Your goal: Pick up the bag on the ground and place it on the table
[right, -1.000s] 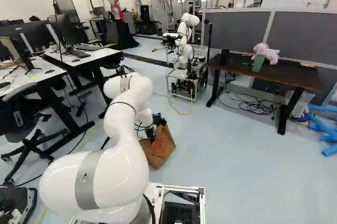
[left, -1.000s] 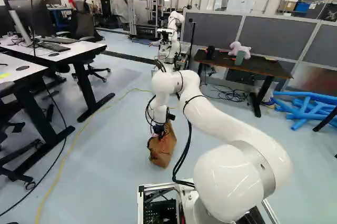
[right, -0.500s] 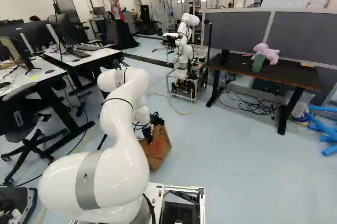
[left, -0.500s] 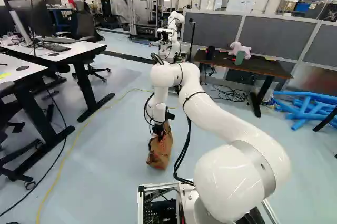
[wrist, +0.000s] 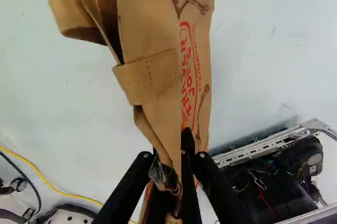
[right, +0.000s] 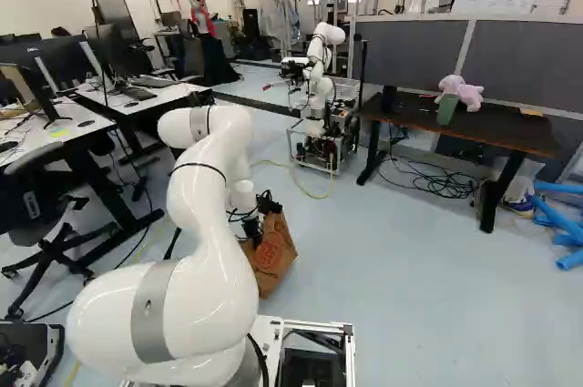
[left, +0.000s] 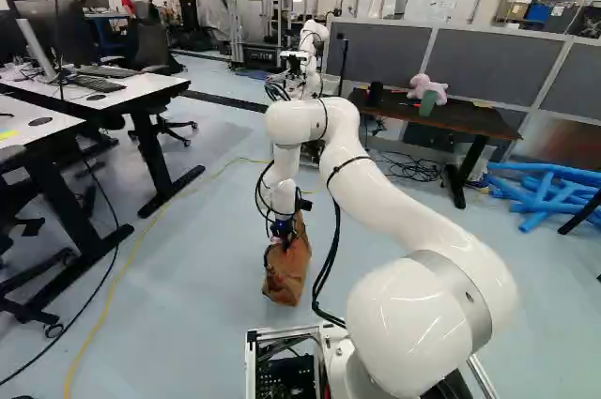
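Gripper [wrist: 176, 156] is clamping the brown paper bag [left: 287, 268] near its top, presumably so that its body is trailing below the wrist for transfer to the dark table [right: 492, 132], while its base is sitting low, floor [right: 401, 269] contact remaining unclear.

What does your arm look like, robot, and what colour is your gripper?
My arm is shiny white, with fat, rounded joints and a wide grey band near the bottom. Thin black straps go around it, and black cables dangle beside it. My gripper is black.
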Robot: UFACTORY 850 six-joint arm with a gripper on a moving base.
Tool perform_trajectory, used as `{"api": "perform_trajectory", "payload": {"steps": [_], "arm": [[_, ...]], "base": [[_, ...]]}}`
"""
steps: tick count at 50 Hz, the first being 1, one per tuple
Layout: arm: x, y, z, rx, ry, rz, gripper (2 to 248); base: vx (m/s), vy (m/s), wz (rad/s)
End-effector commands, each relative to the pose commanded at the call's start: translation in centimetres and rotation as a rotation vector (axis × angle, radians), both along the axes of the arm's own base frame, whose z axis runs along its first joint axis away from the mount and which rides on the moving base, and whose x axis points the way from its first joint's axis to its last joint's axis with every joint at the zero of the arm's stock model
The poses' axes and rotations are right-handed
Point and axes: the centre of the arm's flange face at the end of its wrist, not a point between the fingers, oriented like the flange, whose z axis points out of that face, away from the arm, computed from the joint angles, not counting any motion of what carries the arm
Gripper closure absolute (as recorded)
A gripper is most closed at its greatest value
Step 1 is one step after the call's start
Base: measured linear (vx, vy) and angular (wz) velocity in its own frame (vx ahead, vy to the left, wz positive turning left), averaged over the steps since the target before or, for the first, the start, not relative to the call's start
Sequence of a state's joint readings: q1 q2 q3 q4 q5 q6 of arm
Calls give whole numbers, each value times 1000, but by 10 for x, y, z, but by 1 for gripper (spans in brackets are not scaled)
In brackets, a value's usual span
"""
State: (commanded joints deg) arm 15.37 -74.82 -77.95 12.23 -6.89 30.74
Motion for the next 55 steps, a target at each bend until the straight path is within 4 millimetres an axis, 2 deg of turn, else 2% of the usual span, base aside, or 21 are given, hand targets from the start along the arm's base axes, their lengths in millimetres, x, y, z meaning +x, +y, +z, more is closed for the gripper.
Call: {"api": "perform_trajectory", "payload": {"steps": [55], "arm": [[-46,3,82,-4,-37,106,227]], "base": [[0,0,0]]}}
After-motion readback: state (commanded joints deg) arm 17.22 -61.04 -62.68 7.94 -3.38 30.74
